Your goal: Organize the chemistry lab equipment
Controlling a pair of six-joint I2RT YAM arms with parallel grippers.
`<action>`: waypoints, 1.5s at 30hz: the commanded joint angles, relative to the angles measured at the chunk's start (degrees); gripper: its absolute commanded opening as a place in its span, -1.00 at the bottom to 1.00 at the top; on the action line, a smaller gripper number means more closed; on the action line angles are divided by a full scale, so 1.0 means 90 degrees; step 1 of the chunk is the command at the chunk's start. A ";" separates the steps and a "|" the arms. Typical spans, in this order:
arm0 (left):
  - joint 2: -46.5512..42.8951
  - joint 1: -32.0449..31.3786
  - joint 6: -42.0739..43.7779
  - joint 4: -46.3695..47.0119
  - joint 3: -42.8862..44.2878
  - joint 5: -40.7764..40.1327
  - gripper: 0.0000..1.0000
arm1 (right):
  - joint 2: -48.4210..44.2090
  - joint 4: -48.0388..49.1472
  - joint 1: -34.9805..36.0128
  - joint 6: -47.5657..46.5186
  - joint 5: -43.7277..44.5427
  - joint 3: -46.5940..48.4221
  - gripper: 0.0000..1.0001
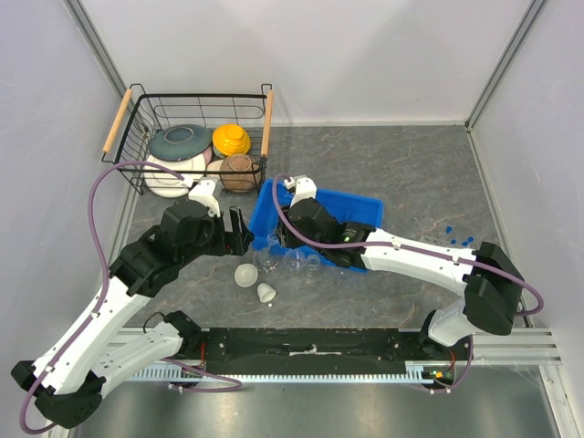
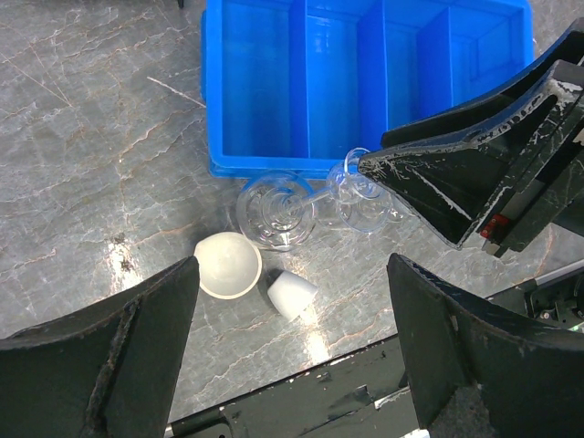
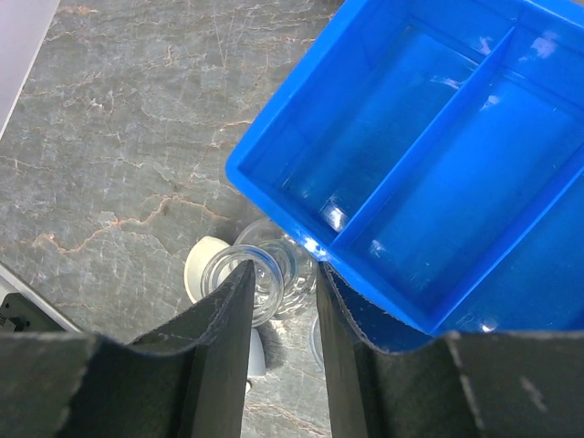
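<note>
Clear glassware lies on the table just in front of the blue bin: a round flask, a second glass piece, and a small beaker. A white bulb half and a white cone-shaped piece lie beside them, also seen from above. My left gripper is wide open and empty, hovering above the white pieces. My right gripper is well above the bin's near-left corner, jaws a narrow gap apart. Its left finger sits over a tall glass piece and that piece's rim wall lies in the gap.
A wire basket with coloured bowls and plates stands at the back left. The blue bin has divided compartments. Several small blue caps lie at the right. The black base rail runs along the near edge.
</note>
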 commanded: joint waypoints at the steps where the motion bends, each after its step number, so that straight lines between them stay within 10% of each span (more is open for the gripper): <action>1: -0.0048 0.0021 0.0195 0.0137 0.0038 -0.0038 0.80 | 0.0021 0.0381 -0.0013 0.0174 -0.0142 0.0025 -0.19; 21: -0.0018 0.0021 0.0166 0.0069 0.0077 0.0001 0.81 | 0.0196 0.0430 -0.0022 0.0409 -0.0328 -0.0210 -0.39; 29: -0.0009 0.0021 0.0147 0.0049 0.0087 -0.0009 0.80 | 0.0196 0.0420 -0.0022 0.0448 -0.0279 -0.0229 -0.98; 45: 0.0040 0.0021 0.0098 0.0059 0.0058 0.0040 0.81 | -0.0125 0.0245 -0.0022 0.0428 -0.0269 -0.0083 -1.00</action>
